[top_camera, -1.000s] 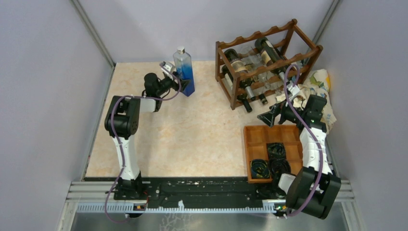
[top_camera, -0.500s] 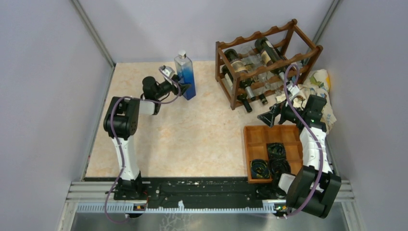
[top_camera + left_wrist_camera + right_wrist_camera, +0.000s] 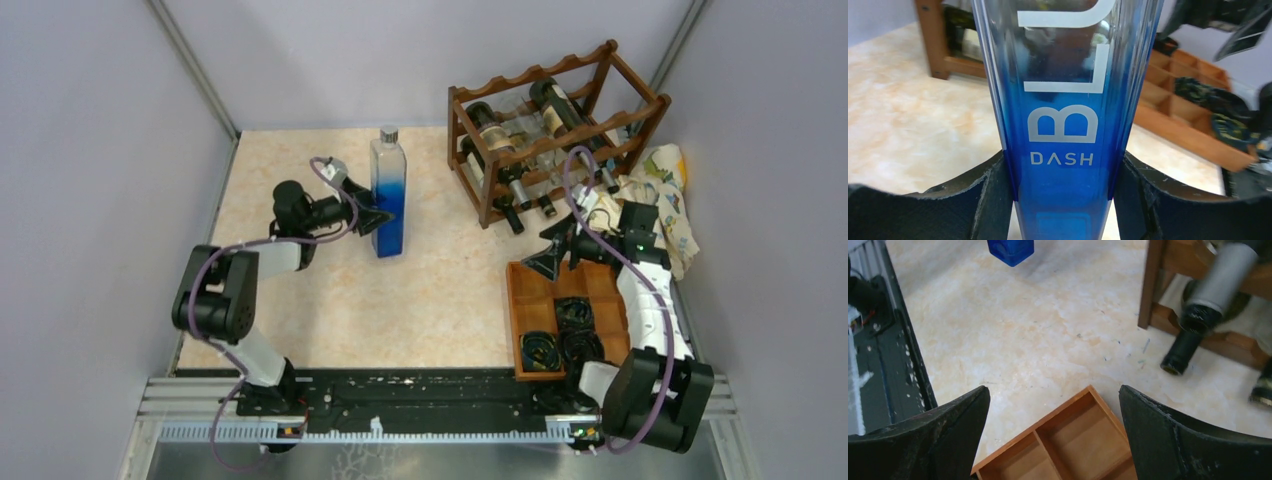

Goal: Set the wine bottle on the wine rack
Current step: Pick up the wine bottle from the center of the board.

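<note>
View from above of a marble-look table [image 3: 440, 300] with two robot arms bolted at its near edge. The left gripper [image 3: 375, 218] is clamped on the lower part of a tall, square bottle [image 3: 388, 195] of clear glass shading to blue. The bottle stands upright, left of centre and nearer the far edge. Whether its base touches the table cannot be told. The left wrist view shows both pads pressed flat against opposite faces of the bottle [image 3: 1063, 125].

The rack [image 3: 555, 130] stands at the far right corner. Several dark bottles [image 3: 500, 135] already lie in it, necks pointing out toward the table's middle. Which cradles are free is hard to tell.

The step in hand looks like carrying the bottle across to the rack. To do it well, the grip should stay firm, because it sits low on a tall bottle. The bottle must tip to lie flat before it enters a cradle, base first, clear of the necks that stick out.

The right gripper [image 3: 553, 255] hangs with fingers apart over the far corner of a wooden tray [image 3: 512, 320] by the right edge. The middle of the table is open room. Near the rack the path narrows between this arm, the tray and a cloth [image 3: 665, 175] at the right edge.
</note>
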`<state>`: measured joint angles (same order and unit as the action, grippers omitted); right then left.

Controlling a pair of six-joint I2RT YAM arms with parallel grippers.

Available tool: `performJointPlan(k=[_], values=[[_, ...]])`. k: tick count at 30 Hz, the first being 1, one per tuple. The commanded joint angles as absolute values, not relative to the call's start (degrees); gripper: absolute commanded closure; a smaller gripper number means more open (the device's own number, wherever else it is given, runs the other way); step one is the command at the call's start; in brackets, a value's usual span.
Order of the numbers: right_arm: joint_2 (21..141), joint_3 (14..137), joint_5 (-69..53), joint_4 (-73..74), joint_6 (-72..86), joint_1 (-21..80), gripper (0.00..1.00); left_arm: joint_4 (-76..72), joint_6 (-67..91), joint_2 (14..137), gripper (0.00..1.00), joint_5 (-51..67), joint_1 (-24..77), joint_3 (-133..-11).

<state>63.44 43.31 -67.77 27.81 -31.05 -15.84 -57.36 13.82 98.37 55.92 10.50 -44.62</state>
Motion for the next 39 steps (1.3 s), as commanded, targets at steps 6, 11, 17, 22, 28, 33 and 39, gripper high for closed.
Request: performJointPlan(k=[6,11,17,22,28,33,39], values=[[63.42,52.21,-69.80,44.10,-61.96,-5.29,0.02,-40.89,11.83,81.78,1.00,65.04,17.20,-35.27],[66.93,59.60,-66.27,51.92,-61.54,3.99,0.02,-34.17,13.32,81.04,1.00,67.65,20.54,-35.44],[69.30,65.70,-68.51,57.33,-58.17,5.79,0.02,-18.19,10.58,82.47,1.00,73.63,22.30,-40.95],[66.59,66.16,-63.61,57.54,-63.54,5.78,0.02,6.60,0.47,89.41,1.00,81.42,22.33,-50.03],[63.91,64.48,-63.18,60.54,-73.90,7.63,0.02,39.12,-22.78,100.10,1.00,81.67,23.58,-61.73],[62.15,62.02,-57.37,56.68,-74.47,11.68,0.02,38.49,-18.64,101.00,1.00,65.75,27.83,-64.89],[66.56,64.88,-58.91,50.45,-59.31,14.11,0.02,37.15,-18.47,96.79,1.00,53.59,32.41,-66.47]])
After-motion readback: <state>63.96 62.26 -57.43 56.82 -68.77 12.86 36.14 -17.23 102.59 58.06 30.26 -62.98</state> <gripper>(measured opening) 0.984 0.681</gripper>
